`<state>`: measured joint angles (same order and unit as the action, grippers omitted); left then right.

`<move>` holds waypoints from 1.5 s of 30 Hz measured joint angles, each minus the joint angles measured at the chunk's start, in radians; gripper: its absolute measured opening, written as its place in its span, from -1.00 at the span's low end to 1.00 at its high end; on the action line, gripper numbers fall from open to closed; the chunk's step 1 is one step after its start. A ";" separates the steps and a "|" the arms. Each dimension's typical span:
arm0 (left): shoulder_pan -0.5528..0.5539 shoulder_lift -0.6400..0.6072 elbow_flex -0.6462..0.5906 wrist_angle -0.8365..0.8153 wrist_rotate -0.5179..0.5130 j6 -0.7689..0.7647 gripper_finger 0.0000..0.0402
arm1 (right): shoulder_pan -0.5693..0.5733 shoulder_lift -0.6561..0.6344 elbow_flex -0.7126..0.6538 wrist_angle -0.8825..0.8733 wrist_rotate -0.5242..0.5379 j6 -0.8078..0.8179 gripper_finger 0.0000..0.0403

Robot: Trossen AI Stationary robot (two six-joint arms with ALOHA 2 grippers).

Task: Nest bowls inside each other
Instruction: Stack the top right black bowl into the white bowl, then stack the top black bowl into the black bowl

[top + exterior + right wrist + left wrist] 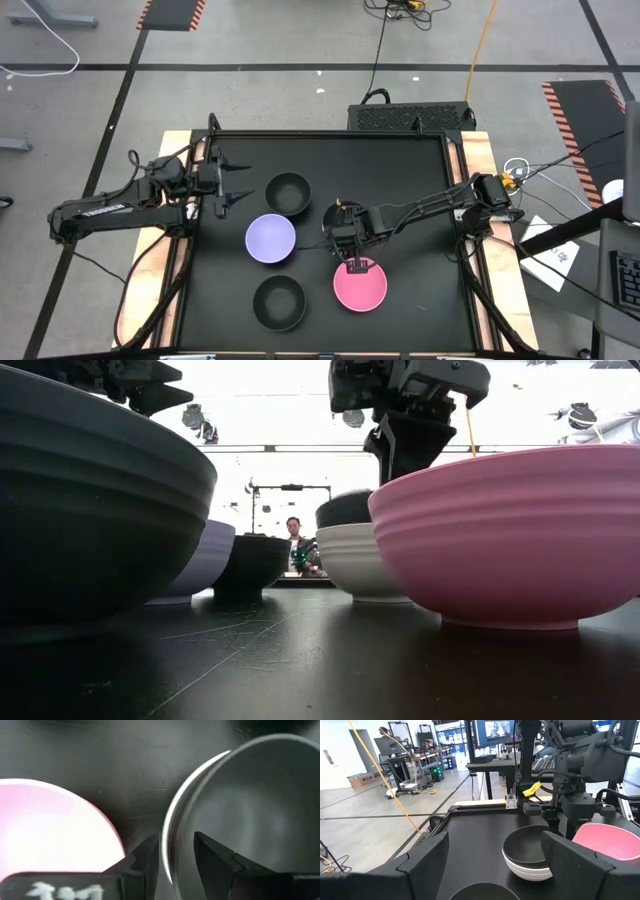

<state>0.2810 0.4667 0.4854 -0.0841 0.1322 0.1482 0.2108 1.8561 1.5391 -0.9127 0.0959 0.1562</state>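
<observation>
A black bowl (525, 845) sits nested in the white bowl (532, 870), which stands on the mat; in the high view my right arm covers this pair. My right gripper (176, 850) points down at the pair's rim, on the side toward the pink bowl (362, 288). The lavender bowl (270, 238) and two more black bowls, far (289, 192) and near (279, 302), stand apart on their bases. My left gripper (232, 178) is open above the mat's far left part, holding nothing. My right gripper has the doubled rim (168, 851) of the nested black and white bowls between its fingers, one finger (147, 857) outside the white wall and one (215, 855) inside the black bowl. It comes from above, pointing down. The white bowl's base (365, 598) rests on the mat.
The black mat (420, 180) has raised edges and wooden borders. Its far right part and right side are free. The pink bowl stands close beside the right gripper. A person (293, 540) and benches show in the room beyond the table.
</observation>
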 joint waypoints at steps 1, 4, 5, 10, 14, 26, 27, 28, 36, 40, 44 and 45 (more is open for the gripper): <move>0.000 0.000 0.000 -0.002 0.000 0.000 0.60 | 0.000 0.000 0.000 0.002 0.000 0.002 -0.44; 0.000 0.000 0.000 -0.002 0.000 0.000 0.60 | 0.000 0.000 0.000 0.003 0.001 0.005 -0.44; 0.000 0.000 0.000 -0.002 0.000 0.000 0.60 | 0.000 0.000 0.000 0.003 0.002 0.007 -0.43; 0.000 0.000 0.000 -0.002 0.000 0.000 0.60 | 0.000 0.000 0.000 0.003 0.003 0.008 -0.43; 0.000 0.000 0.000 -0.002 0.000 0.000 0.60 | 0.000 -0.019 0.001 0.008 0.003 -0.001 -0.43; 0.000 0.000 0.000 0.004 0.001 0.012 0.60 | -0.002 -0.246 0.002 0.084 0.083 -0.080 -0.43; 0.000 0.000 0.000 0.006 0.000 0.014 0.60 | -0.002 -0.276 -0.003 0.096 0.094 -0.092 -0.43; 0.000 0.000 0.000 0.007 0.000 0.015 0.60 | -0.003 -0.312 -0.020 0.122 0.105 -0.098 -0.43; 0.000 -0.020 0.000 0.006 0.001 0.053 0.60 | -0.038 -0.739 -0.480 0.553 0.113 -0.072 -0.43; 0.000 -0.042 0.000 0.006 0.007 0.054 0.60 | -0.057 -0.940 -0.707 0.653 0.109 -0.009 -0.43; 0.000 -0.067 0.000 0.010 0.037 0.060 0.60 | -0.068 -1.071 -0.832 0.644 0.115 0.016 -0.43; 0.000 -0.070 0.000 0.006 0.037 0.063 0.60 | -0.067 -1.102 -0.853 0.642 0.114 0.017 -0.43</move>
<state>0.2808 0.3963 0.4854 -0.0782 0.1688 0.2112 0.1437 0.7545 0.6858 -0.2704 0.2100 0.1729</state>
